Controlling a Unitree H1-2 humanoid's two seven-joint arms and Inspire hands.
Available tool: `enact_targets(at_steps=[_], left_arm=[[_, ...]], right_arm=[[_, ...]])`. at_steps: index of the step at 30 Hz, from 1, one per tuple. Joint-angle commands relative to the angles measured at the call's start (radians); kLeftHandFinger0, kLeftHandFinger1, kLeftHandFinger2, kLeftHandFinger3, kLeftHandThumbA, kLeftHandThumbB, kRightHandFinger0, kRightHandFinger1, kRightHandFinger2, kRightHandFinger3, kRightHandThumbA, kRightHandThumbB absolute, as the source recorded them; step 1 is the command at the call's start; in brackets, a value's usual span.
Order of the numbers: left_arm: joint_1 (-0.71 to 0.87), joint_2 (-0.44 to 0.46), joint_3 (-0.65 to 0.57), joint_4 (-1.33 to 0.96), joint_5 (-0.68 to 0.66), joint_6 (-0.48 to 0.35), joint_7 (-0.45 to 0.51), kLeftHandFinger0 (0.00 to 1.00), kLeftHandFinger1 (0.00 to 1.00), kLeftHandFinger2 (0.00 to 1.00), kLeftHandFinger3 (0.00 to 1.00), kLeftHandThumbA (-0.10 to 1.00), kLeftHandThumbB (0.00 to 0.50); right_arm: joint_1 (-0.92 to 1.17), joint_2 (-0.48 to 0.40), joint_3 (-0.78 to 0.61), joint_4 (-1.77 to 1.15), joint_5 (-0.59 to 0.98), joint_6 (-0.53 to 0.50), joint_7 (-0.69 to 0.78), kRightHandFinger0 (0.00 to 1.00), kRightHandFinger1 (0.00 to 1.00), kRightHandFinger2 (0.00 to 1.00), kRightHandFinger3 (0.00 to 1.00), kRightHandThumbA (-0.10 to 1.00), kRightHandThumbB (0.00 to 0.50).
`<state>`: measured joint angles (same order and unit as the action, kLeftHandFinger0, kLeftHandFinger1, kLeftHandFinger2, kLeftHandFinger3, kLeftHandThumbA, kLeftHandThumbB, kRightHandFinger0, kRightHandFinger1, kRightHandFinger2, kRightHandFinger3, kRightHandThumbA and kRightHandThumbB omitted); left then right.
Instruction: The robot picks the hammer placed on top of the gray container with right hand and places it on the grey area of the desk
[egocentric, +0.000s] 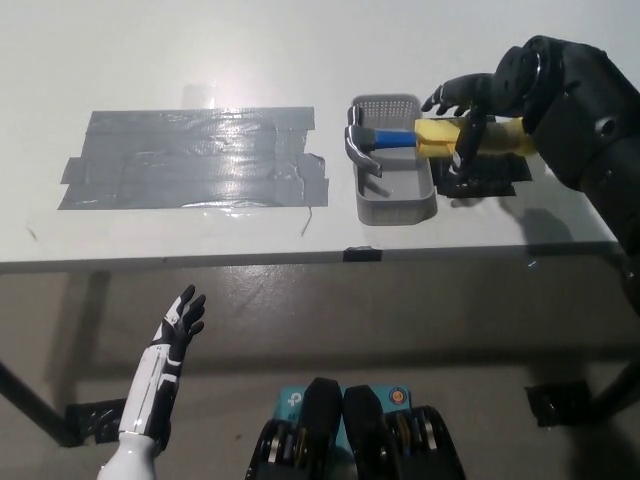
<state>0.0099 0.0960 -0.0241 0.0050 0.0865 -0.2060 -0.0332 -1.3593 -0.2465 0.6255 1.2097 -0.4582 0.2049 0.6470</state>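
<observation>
Hammer (400, 139) lies across the gray container's (394, 200) far end, upper right of frame; long axis runs left-right, steel head left, yellow grip overhanging right; black right hand (462, 108) hovers over that grip, fingers spread, grasping nothing; grey taped area (190, 160) lies well left, unobstructed; white left hand (180, 325) rests lower left, released.

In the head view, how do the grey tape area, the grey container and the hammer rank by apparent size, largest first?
1. Grey tape area
2. Grey container
3. Hammer, though the black hand hides part of its handle.
</observation>
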Motion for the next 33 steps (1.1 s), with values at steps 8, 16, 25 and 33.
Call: enact_targets(at_steps=[8, 16, 25, 33], left_arm=[[-0.014, 0.010, 0.008, -0.037, -0.013, -0.017, -0.006, 1.00, 1.00, 1.00, 1.00, 1.00, 0.244], [-0.012, 0.012, 0.006, -0.038, -0.005, -0.012, -0.006, 1.00, 1.00, 1.00, 1.00, 1.00, 0.249], [-0.010, 0.011, 0.007, -0.046, -0.009, -0.009, -0.007, 1.00, 1.00, 1.00, 1.00, 1.00, 0.239], [-0.010, 0.013, 0.005, -0.045, -0.009, -0.010, -0.009, 1.00, 1.00, 1.00, 1.00, 1.00, 0.245]], right_arm=[[-0.084, 0.005, -0.026, 0.050, -0.023, -0.045, -0.015, 1.00, 1.00, 1.00, 1.00, 1.00, 0.282], [-0.087, -0.002, -0.023, 0.044, -0.043, -0.031, -0.010, 1.00, 1.00, 1.00, 1.00, 1.00, 0.305], [-0.071, 0.014, -0.002, 0.066, -0.067, -0.056, -0.040, 1.00, 1.00, 1.00, 1.00, 1.00, 0.346], [-0.044, 0.046, -0.020, 0.092, -0.072, -0.027, -0.157, 1.00, 1.00, 1.00, 1.00, 1.00, 0.367]])
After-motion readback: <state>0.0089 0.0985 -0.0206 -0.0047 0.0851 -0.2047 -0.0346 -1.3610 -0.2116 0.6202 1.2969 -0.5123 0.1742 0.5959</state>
